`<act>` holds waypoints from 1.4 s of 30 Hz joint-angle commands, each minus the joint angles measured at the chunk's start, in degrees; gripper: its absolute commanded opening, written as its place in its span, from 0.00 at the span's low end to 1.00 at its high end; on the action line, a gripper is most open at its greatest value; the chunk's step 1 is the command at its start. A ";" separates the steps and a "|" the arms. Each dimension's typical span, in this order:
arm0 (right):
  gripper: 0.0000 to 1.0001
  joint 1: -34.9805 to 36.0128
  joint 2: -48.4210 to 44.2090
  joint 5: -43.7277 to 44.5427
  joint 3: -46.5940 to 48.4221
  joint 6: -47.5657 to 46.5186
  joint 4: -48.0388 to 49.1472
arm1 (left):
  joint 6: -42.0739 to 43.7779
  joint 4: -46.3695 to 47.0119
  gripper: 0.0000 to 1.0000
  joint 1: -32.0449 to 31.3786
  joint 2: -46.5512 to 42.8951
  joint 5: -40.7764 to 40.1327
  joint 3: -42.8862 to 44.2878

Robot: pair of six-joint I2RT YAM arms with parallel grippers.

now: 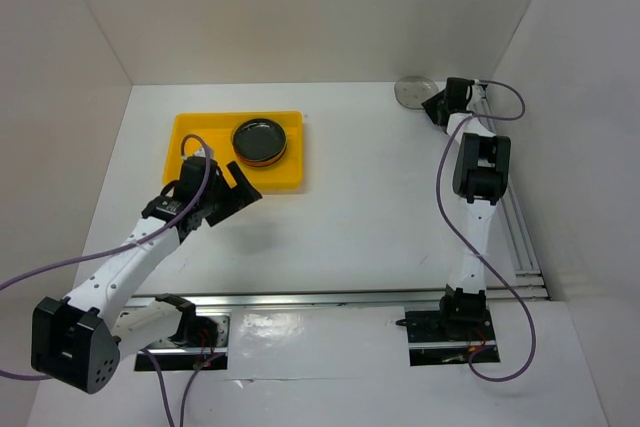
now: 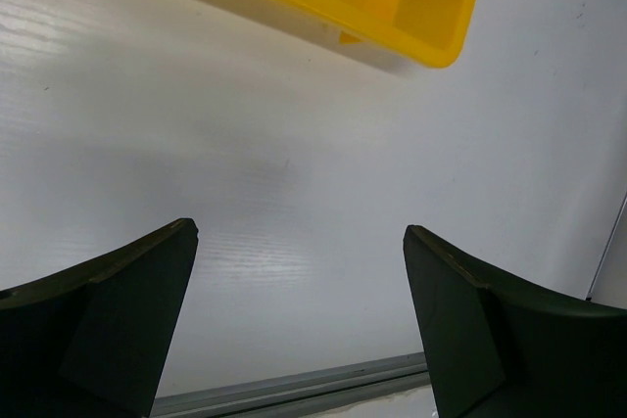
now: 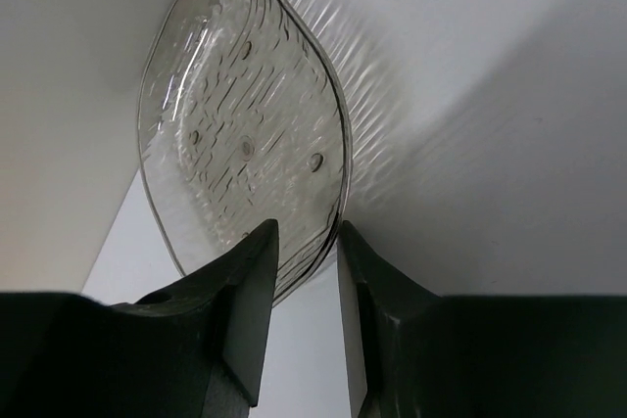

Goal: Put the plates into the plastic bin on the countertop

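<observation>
The yellow plastic bin (image 1: 200, 142) lies at the back left of the white countertop (image 1: 370, 217). It holds a stack of round plates with a glossy black plate (image 1: 261, 138) on top and an orange edge showing beneath. My left gripper (image 1: 236, 194) is open and empty just in front of the bin's near right corner (image 2: 421, 7); its fingers (image 2: 127, 310) are wide apart over bare countertop. A grey rounded-square plate (image 1: 411, 91) sits at the far right by the back wall. My right gripper (image 3: 307, 232) is closing on the near rim of this plate (image 3: 245, 124).
White walls enclose the countertop at the back and on both sides. A metal rail (image 1: 330, 297) runs along the near edge, and another rail (image 1: 520, 237) runs along the right wall. The right arm's cable (image 1: 440, 187) hangs beside it.
</observation>
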 commanded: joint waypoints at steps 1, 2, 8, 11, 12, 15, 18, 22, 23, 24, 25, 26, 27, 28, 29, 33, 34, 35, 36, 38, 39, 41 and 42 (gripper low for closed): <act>0.38 -0.79 5.72 1.94 -0.57 0.81 -11.81 | 2.24 2.15 1.00 1.41 -1.27 3.29 -0.70; 0.37 -0.80 6.41 1.33 -0.05 0.82 -12.50 | 2.25 2.15 1.00 2.02 -1.27 4.00 -0.70; 0.22 -1.41 7.56 -1.04 2.24 2.57 -13.73 | 2.77 1.54 1.00 3.79 -2.50 5.06 -1.23; 0.04 -1.41 7.56 -1.66 2.24 2.57 -14.35 | 3.30 1.53 1.00 4.40 -2.50 5.59 -1.23; 0.00 -1.41 7.04 -1.66 1.64 2.57 -14.35 | 3.30 1.53 1.00 4.40 -2.50 6.37 -0.70; 0.00 -1.41 2.66 -3.16 -3.78 1.17 -12.52 | 5.23 4.24 1.00 4.40 -2.50 8.83 0.00; 0.00 0.34 -7.53 -3.16 -12.75 -2.60 -8.83 | 7.78 9.60 1.00 1.86 -0.58 12.43 1.23; 0.00 4.03 -19.67 -4.30 -26.38 -13.82 -7.31 | 9.44 14.97 1.00 -2.61 6.34 15.96 8.41; 0.00 6.30 -22.99 -4.30 -27.45 -16.12 -8.45 | 10.85 14.98 1.00 -3.41 8.20 15.96 10.44; 0.00 7.45 -24.50 -4.82 -28.25 -18.41 -9.77 | 11.82 15.76 1.00 -4.12 10.13 15.96 14.64; 0.00 8.60 -26.08 -4.83 -30.86 -21.56 -10.92 | 13.04 15.77 1.00 -4.73 13.81 15.96 16.42; 0.00 11.04 -29.41 -4.83 -32.54 -22.99 -10.93 | 14.62 16.64 1.00 -5.44 15.76 15.96 18.18; 0.00 12.02 -31.09 -6.39 -34.30 -24.05 -10.93 | 15.51 17.17 1.00 -5.44 17.78 17.26 21.33; 0.00 12.99 -32.76 -7.28 -37.89 -24.84 -10.93 | 16.04 17.18 1.00 -5.44 19.80 19.45 22.58; 0.00 14.57 -35.74 -8.94 -39.49 -26.24 -9.88 | 16.65 17.79 1.00 -5.44 23.39 20.60 23.64; 0.00 18.18 -42.59 -15.37 -45.47 -29.15 -7.51 | 18.06 18.67 0.95 -6.15 29.99 20.09 27.33; 0.00 18.19 -44.02 -16.50 -47.39 -29.15 -6.19 | 18.07 18.67 0.94 -6.67 30.80 19.22 28.03; 0.00 18.97 -45.42 -16.52 -48.11 -29.15 -5.66 | 18.07 18.06 0.94 -6.67 31.50 19.21 28.04; 0.00 19.59 -47.70 -16.52 -48.12 -29.15 -5.65 | 18.07 18.06 0.92 -7.28 31.51 18.60 28.04; 0.00 19.59 -49.73 -16.52 -48.73 -29.15 -5.65 | 18.07 18.06 0.90 -7.29 32.21 17.46 27.26; 0.00 19.59 -51.57 -17.13 -49.34 -29.15 -5.65 | 18.07 18.67 0.90 -7.81 32.21 17.45 26.64; 0.00 19.59 -53.08 -20.37 -49.35 -29.15 -5.13 | 18.07 18.67 0.88 -7.82 32.21 17.45 25.41; 0.00 19.59 -53.69 -22.12 -49.35 -29.15 -5.13 | 18.07 19.28 0.88 -8.51 31.69 17.45 24.62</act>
